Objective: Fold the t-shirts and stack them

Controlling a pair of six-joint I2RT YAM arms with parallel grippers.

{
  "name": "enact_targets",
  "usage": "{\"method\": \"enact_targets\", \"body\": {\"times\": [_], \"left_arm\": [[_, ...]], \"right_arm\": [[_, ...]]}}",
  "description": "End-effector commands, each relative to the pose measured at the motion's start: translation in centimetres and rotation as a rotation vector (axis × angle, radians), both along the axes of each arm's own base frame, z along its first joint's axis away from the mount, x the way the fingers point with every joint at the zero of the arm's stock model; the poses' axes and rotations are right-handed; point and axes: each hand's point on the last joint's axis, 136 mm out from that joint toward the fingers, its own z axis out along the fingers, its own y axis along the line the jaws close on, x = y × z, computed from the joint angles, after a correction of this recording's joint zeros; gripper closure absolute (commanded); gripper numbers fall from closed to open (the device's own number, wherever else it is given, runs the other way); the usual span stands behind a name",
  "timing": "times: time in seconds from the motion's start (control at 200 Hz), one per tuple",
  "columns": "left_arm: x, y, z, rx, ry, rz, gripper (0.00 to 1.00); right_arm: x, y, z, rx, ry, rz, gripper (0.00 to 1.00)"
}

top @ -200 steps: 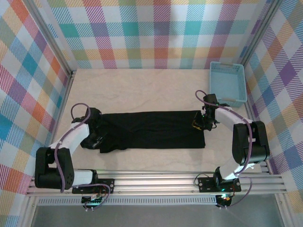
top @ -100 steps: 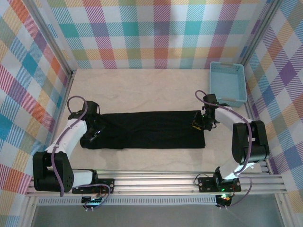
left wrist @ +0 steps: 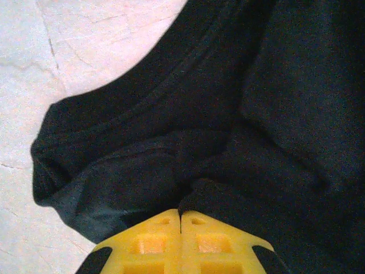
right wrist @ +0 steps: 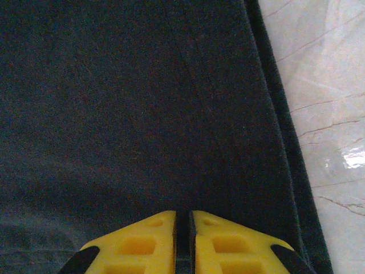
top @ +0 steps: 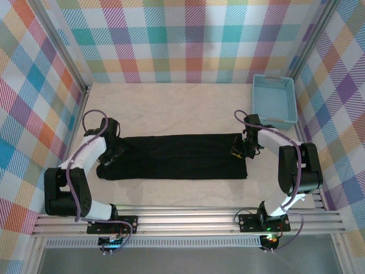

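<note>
The left gripper (left wrist: 181, 214) has its yellow fingers pressed together on a pucker of the black t-shirt (left wrist: 228, 114). The bunched sleeve end lies just ahead to its left, with bare table (left wrist: 85, 45) beyond. The right gripper (right wrist: 182, 214) is part open just above the cloth's other end, the hem edge just to its right. The risk, as I judge it, is that the left pinch holds only a thin fold, so a lift could slip it free, and uneven pulls could skew the crease. Both arms reach forward with wrists bent down onto the cloth, the light-blue basket (top: 274, 103) well past the right hand
</note>
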Motion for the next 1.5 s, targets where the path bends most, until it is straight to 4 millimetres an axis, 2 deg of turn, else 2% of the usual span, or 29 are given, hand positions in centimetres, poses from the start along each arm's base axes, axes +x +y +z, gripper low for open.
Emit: {"method": "enact_targets", "body": {"times": [0.0,0.105,0.16,0.185,0.245,0.28,0.34,0.405,0.495,0.685,0.8,1.005,1.135,1.195,1.27,1.344,1.419,1.494], "left_arm": [[-0.2,1.8,-0.7,0.074,0.044,0.013,1.00],[-0.5,1.7,-1.0,0.065,0.062,0.041,1.00],[-0.8,2.0,-0.4,0.079,0.056,0.068,0.93],[-0.9,2.2,0.1,0.088,0.046,0.082,0.88],[-0.5,2.5,2.0,0.100,-0.014,0.109,0.62],[-0.1,2.6,3.3,0.102,-0.059,0.124,0.54],[0.7,2.4,5.0,0.082,-0.126,0.134,0.50],[2.9,1.1,5.4,0.006,-0.178,0.108,0.52],[6.4,-0.8,3.5,-0.104,-0.138,0.071,0.60],[11.6,0.4,0.3,-0.166,-0.077,0.125,0.78],[12.4,1.8,-1.9,-0.143,0.040,0.137,0.91],[12.4,5.4,-4.0,-0.087,0.098,0.193,0.92],[14.3,7.3,-4.9,-0.073,0.104,0.158,0.92],[15.3,7.4,-5.4,-0.084,0.103,0.130,0.91],[17.0,7.2,-4.9,-0.108,0.049,0.092,0.90],[18.1,7.0,-3.0,-0.113,-0.030,0.077,0.87],[18.3,6.8,0.5,-0.078,-0.123,0.069,0.79],[17.3,6.5,4.1,-0.017,-0.178,0.065,0.70]], "right_arm": [[0.3,-0.1,0.6,-0.007,-0.005,0.016,0.85],[0.3,0.0,0.7,-0.006,-0.009,0.015,0.85],[0.5,0.0,0.9,-0.004,-0.017,0.016,0.85],[0.6,0.0,1.0,-0.004,-0.024,0.015,0.85],[0.7,0.0,1.5,-0.002,-0.044,0.020,0.85],[0.9,0.0,2.0,-0.005,-0.062,0.023,0.85],[1.1,0.3,2.6,0.001,-0.090,0.037,0.83],[1.6,0.7,3.0,0.019,-0.104,0.049,0.83],[2.4,1.4,2.8,0.039,-0.100,0.066,0.83],[5.0,2.0,2.2,0.041,-0.085,0.097,0.85],[6.4,1.8,1.5,0.012,-0.055,0.113,0.85],[6.8,-0.2,-1.7,-0.061,0.068,0.093,0.87],[6.2,-0.7,-2.9,-0.072,0.120,0.091,0.87],[6.0,-0.8,-3.3,-0.077,0.130,0.093,0.87],[5.9,-0.7,-3.3,-0.073,0.128,0.095,0.87],[6.0,-0.6,-2.8,-0.066,0.111,0.101,0.87],[6.2,-0.6,-1.8,-0.062,0.067,0.104,0.86],[6.3,-0.6,-0.3,-0.065,0.021,0.104,0.85]]}}
